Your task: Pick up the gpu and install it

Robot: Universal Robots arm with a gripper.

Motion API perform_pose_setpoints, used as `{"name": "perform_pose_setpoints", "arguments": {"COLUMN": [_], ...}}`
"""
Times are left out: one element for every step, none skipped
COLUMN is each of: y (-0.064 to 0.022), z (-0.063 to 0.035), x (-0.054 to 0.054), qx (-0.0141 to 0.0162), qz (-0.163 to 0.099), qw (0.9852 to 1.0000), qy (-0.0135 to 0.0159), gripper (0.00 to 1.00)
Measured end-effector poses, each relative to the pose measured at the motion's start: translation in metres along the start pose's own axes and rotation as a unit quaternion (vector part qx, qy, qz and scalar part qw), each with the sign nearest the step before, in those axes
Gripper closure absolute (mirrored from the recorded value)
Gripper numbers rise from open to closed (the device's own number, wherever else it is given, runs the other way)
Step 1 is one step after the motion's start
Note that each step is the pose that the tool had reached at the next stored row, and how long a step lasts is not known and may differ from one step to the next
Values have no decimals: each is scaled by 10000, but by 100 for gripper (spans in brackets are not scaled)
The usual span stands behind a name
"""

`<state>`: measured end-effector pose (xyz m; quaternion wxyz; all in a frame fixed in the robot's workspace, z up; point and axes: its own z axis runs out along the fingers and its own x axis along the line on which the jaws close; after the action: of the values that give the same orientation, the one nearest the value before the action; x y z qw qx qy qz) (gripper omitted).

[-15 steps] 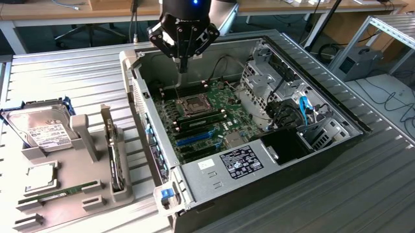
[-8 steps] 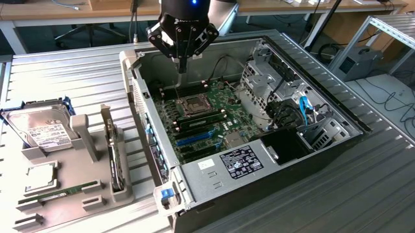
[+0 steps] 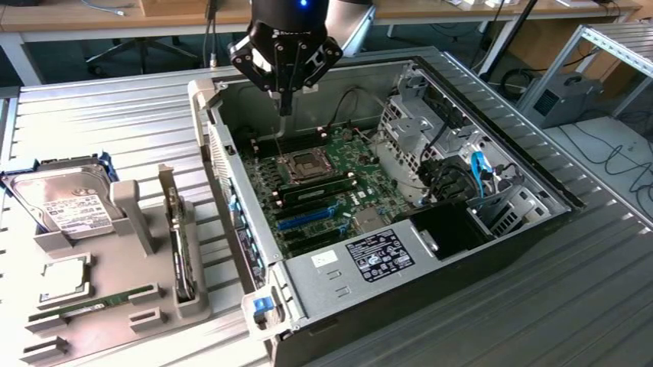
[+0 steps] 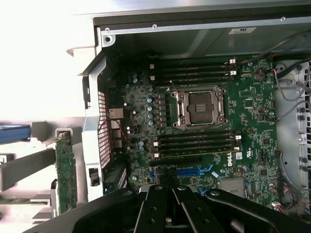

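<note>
Grey plastic holder [image 3: 102,313] at the exterior view's left carried the gpu [image 3: 183,256], which stood on edge in its slot, untouched. We saw the jaws closed on nothing, hanging over the far part of the open case [image 3: 337,264], above the motherboard [image 3: 342,164]. We judged the pick not yet begun. A grasp would call for opened jaws set across the card's upper edge, well apart from where they hung. The case's left wall rose between them and the holder, whose grey posts stood just beside the card, with the hard drive [image 3: 66,202] near. Open room lay over the ridged desk [image 3: 112,115] far of the holder.
</note>
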<state>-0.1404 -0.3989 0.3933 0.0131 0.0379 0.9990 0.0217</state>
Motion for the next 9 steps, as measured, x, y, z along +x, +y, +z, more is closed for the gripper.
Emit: {"name": "perform_pose_setpoints", "arguments": {"y": [0,0,0,-1,-1,-1,-1,-1,-1], "z": [0,0,0,0,0,0,0,0,0], "x": [2,4,7,9,12,13,17,20,20], "qx": [0,0,0,0,0,0,0,0,0], "qz": [0,0,0,0,0,0,0,0,0], "qw": [10000,10000,10000,10000,10000,10000,10000,10000,10000], "qy": [0,0,0,0,0,0,0,0,0], "gripper": [89,89,89,89,89,89,89,89,89]}}
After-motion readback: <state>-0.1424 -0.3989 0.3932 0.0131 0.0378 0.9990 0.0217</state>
